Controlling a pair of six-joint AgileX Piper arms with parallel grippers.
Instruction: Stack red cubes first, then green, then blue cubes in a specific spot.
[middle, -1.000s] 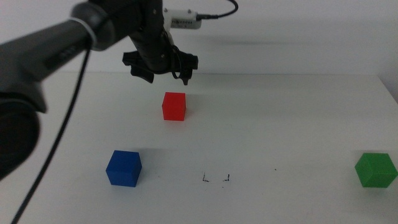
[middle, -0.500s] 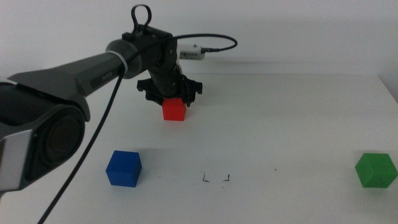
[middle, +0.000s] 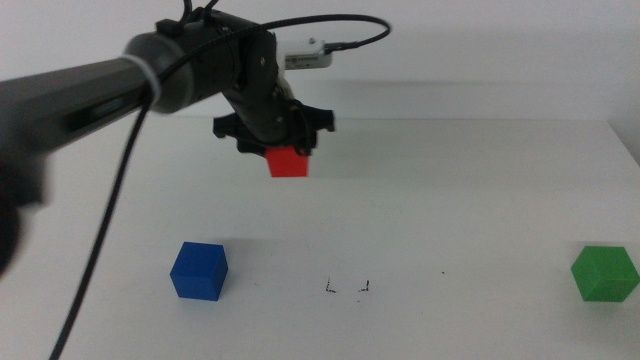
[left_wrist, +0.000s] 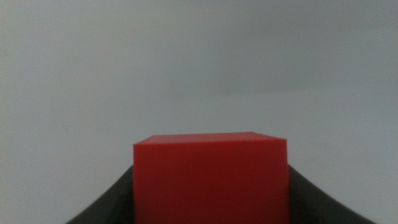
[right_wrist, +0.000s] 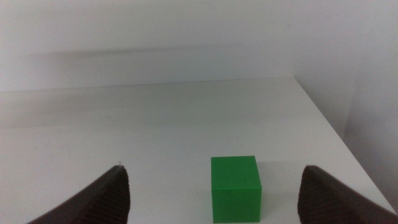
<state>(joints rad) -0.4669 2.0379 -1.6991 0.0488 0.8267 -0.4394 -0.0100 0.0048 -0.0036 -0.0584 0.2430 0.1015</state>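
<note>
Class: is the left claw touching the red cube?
Touching. In the left wrist view the red cube sits wedged between both jaws of the left claw, no gap visible.

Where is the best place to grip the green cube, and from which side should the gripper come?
Probably from straight above, closing on two opposite vertical faces of the green cube. It sits flat on the table with nothing beside it, and the open right gripper already frames it. The left gripper is busy holding the red cube.
</note>
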